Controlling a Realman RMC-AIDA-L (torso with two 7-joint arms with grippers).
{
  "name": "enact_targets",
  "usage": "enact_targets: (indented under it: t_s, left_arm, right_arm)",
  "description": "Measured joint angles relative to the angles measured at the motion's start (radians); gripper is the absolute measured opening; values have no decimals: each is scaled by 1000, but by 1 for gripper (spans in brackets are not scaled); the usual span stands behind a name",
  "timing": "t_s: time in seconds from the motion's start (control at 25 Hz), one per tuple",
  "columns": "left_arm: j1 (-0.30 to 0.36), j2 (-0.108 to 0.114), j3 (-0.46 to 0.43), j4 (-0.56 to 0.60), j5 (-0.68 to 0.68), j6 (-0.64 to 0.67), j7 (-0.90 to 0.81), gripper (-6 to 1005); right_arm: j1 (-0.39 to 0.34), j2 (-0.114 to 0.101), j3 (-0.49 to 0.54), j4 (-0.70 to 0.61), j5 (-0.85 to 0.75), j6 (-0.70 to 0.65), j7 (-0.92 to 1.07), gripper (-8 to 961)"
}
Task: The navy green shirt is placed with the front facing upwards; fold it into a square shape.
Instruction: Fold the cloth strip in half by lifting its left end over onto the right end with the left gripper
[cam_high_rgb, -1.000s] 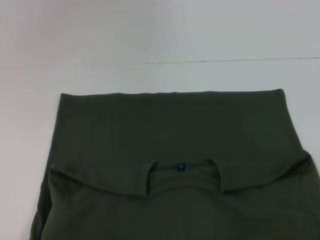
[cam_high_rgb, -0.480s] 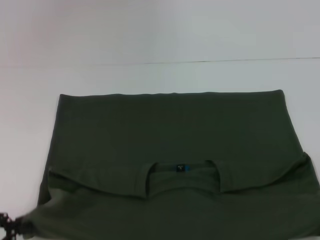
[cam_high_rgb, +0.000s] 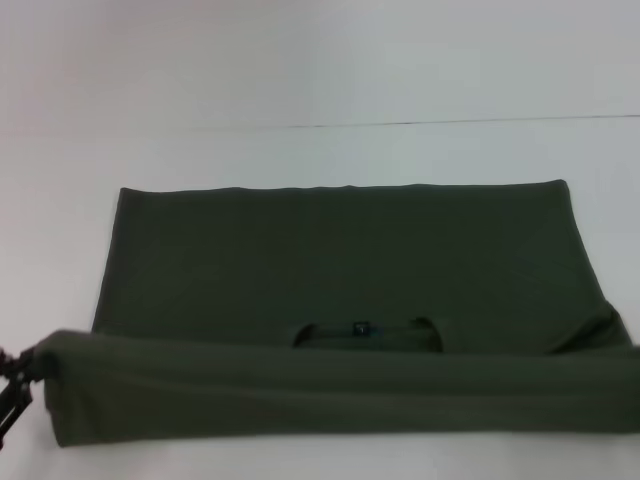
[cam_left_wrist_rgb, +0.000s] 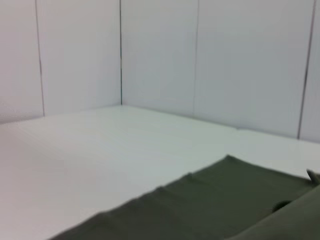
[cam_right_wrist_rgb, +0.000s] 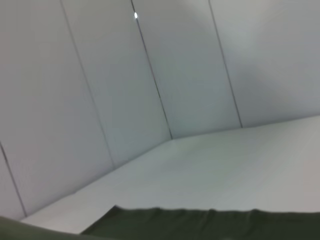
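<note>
Left tool (cam_high_rgb: 14, 385) at lower left grasps the navy green shirt (cam_high_rgb: 340, 270), near edge raised above the white table (cam_high_rgb: 300, 80); right tool unseen.

The near part of the navy green shirt (cam_high_rgb: 330, 250) has been lifted and carried toward the far side, so it now stands as a raised band across the shirt, hiding most of the collar (cam_high_rgb: 366, 334) and the folded shoulder edges that were open to view a second ago. The left gripper (cam_high_rgb: 18, 375) has risen at the near left corner, gripping that band's end, with pale worktop (cam_high_rgb: 320, 460) now showing along the near edge.
</note>
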Motion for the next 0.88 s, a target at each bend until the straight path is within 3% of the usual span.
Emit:
enact_targets:
  t_s: [0.2, 0.56, 0.88]
  left_arm:
    - [-38, -3, -2, -45, -22, -63, -39, 54]
    - [-112, -15, -1, -124, -54, -237, -64, 55]
    - [-201, -26, -1, -159, -93, -424, -102, 56]
  right_arm:
    - [56, -19, 32, -18, 1, 29, 122, 65]
    - [188, -18, 22, -54, -13, 151, 273, 65]
    - [294, -27, -49, -54, -15, 320, 387, 65]
